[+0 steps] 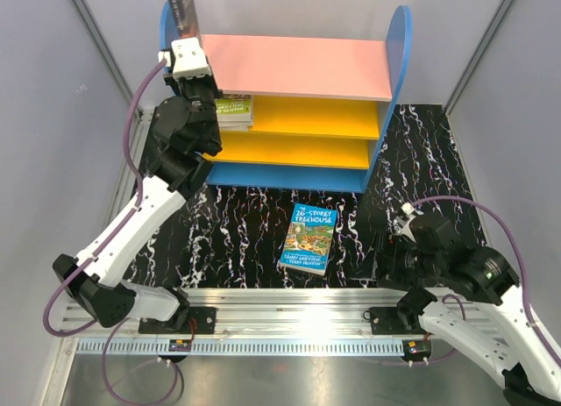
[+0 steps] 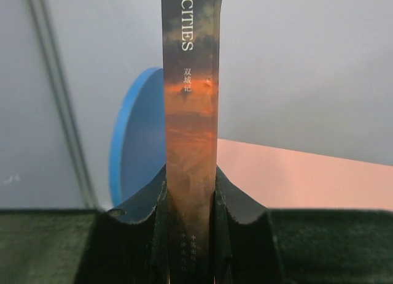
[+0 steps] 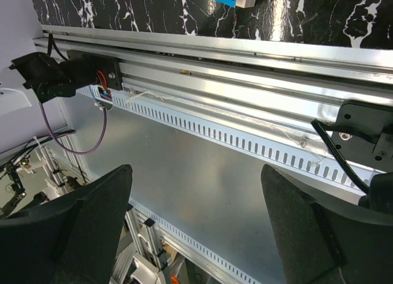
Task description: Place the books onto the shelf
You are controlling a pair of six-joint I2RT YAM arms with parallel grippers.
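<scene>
Where the two arm bases are bolted down, a slotted aluminium rail runs along the near edge of the black, white-veined marble-pattern tabletop. At the near right, the black fingers of the right arm are spread wide and released. Nothing is held between them, and the rail is seen beyond them in the right wrist view. Just past the rail, near the middle of the tabletop, a thin blue paperback titled "26-Storey Treehouse" is laid flat, cover up, apart from both arms and from the shelf.

Farther back, the small bookcase with blue round-topped side panels is stood on the tabletop. A blue bottom board, two yellow middle boards and a pink top board are fitted between the panels. A yellow-green paperback is laid flat at the left end of the upper yellow board. Whether another book lies beneath it cannot be told.

At the far left, the black fingers of the left arm are clenched on the lower part of a dark brown-black paperback. It is held upright, spine toward the wrist camera, with "CITIES" legible. The book is positioned at the left end of the pink top board, beside the left side panel. Contact with the shelf cannot be determined.
</scene>
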